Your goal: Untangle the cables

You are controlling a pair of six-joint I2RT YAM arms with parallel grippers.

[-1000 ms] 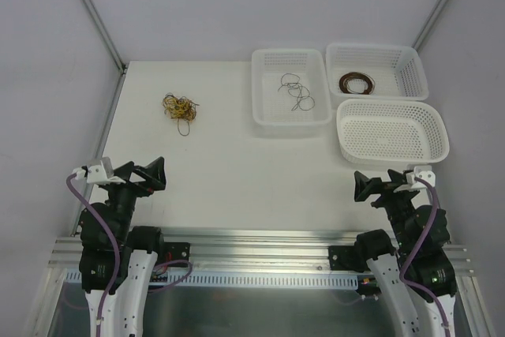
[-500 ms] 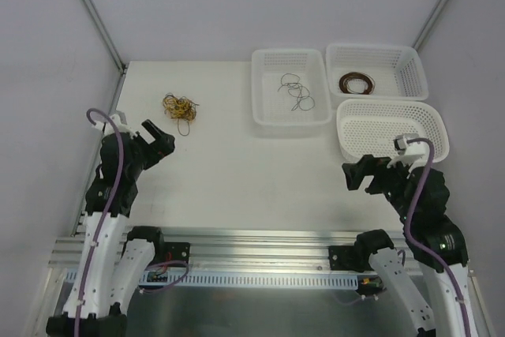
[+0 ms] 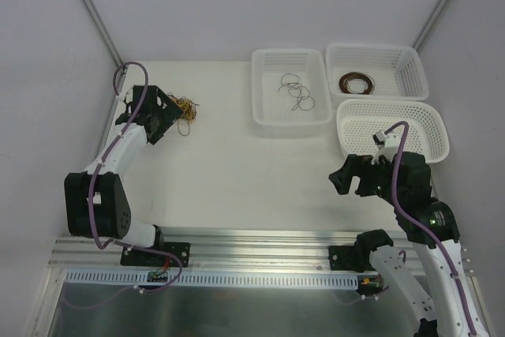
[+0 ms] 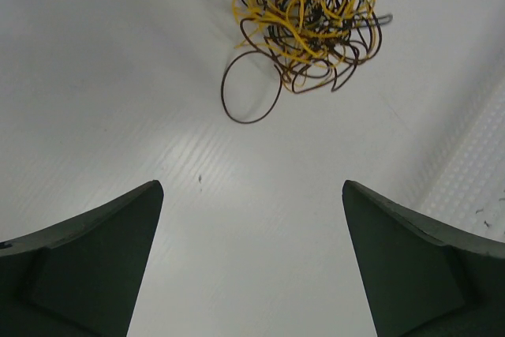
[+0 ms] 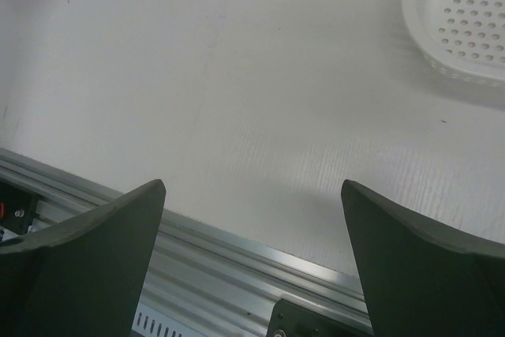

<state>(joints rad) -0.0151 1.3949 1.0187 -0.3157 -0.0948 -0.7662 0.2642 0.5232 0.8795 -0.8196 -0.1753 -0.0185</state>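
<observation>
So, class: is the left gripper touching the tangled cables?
Apart. The left wrist view shows table surface between the left gripper and the tangled cables.

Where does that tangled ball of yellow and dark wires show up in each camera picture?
Top external: the tangle of wires lies at the far left of the table, just past the left gripper.
Left wrist: top centre, ahead of the open gripper.
Right wrist: only a loop of it, at the top left edge.
Shared landmark: the white table surface, seen in all three.
</observation>
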